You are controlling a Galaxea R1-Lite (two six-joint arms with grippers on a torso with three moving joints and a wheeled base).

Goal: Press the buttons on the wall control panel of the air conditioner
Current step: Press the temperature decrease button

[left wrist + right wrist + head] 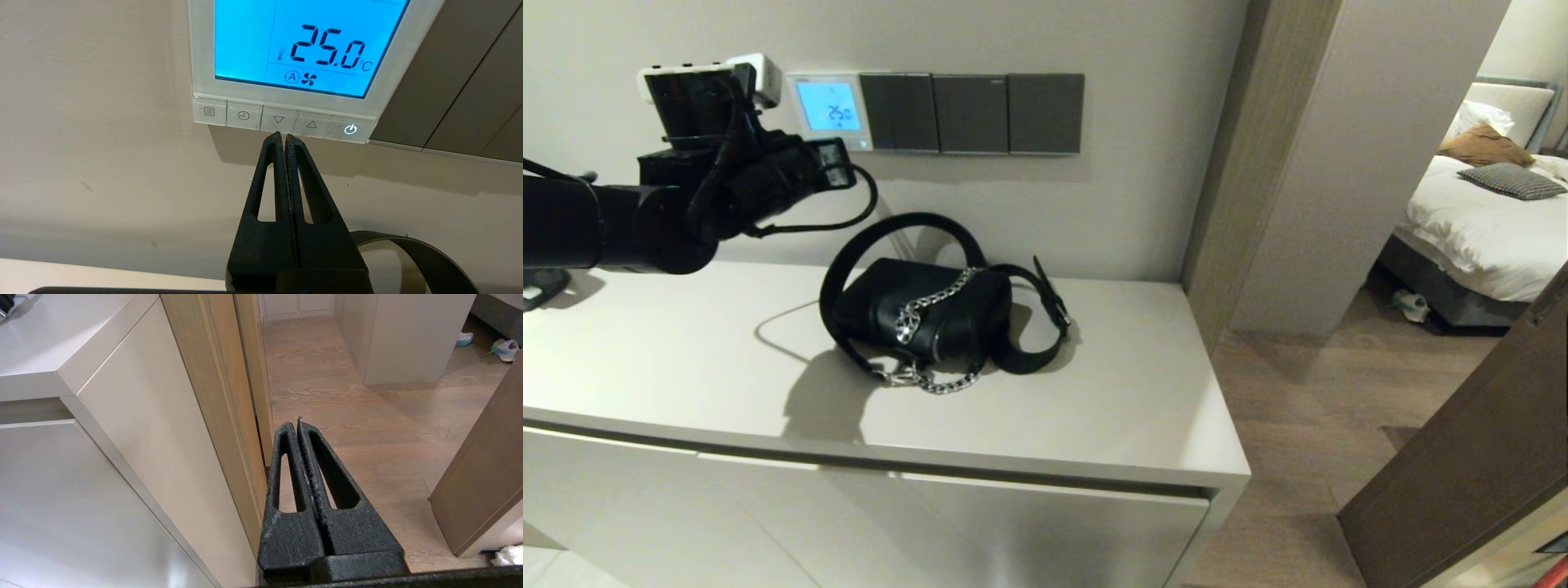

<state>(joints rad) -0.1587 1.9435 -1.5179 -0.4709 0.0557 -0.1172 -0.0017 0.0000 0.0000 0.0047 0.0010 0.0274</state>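
The white air conditioner panel (800, 114) hangs on the wall, its screen glowing light blue with 25.0. In the left wrist view the panel (392, 81) fills the top, with its row of pale buttons (282, 120) along the lower edge; the power key (350, 129) glows. My left gripper (283, 134) is shut and empty, its tips just below the down-arrow button (278, 119), touching or nearly touching the edge. In the head view the left gripper (837, 163) sits at the panel's lower corner. My right gripper (295, 422) is shut, parked low beside the cabinet.
Three dark grey switch plates (972, 113) sit right of the panel. A black handbag (923, 314) with chain and strap lies on the pale cabinet top (1094, 408) below. A doorway and wooden floor (1307, 408) open to the right, with a bed (1478, 220) beyond.
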